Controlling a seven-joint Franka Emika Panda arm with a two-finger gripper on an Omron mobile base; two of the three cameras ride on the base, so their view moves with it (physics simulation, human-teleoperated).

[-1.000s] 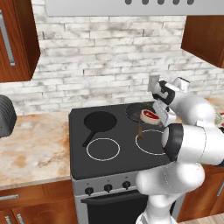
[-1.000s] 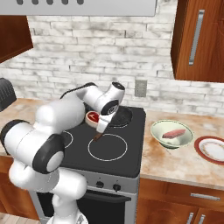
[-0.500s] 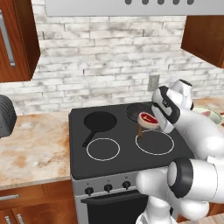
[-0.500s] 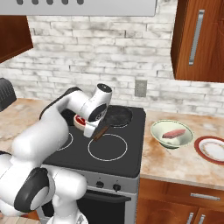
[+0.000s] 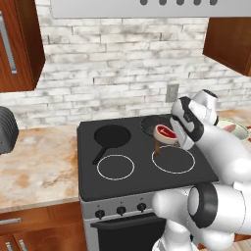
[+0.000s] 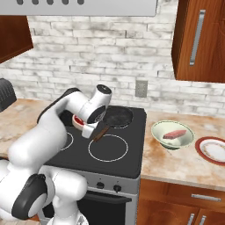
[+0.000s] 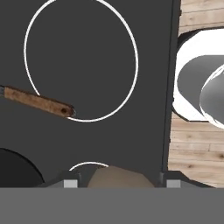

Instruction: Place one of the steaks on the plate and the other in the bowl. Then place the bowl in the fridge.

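The robot's hand [image 5: 169,137] holds the deeper red raw steak with a whitish edge [image 5: 165,132] above the black stove top [image 5: 137,162], its jaws set around the slab's width. The pale pink steak [image 6: 174,134] already lies in the pale greenish-white bowl [image 6: 172,135]; the red-rimmed round plate [image 6: 212,150] sits on the worktop [image 6: 184,160] at the bowl's three o'clock. Raw meat is likely light, soft and slippery, so gripping across its middle seems safest.

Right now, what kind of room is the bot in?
A home-style kitchen, rendered. A black stove with white-ringed burners sits between marble-look counters, with wooden cabinets above and a whitewashed brick backsplash behind. A pan sits on the stove.
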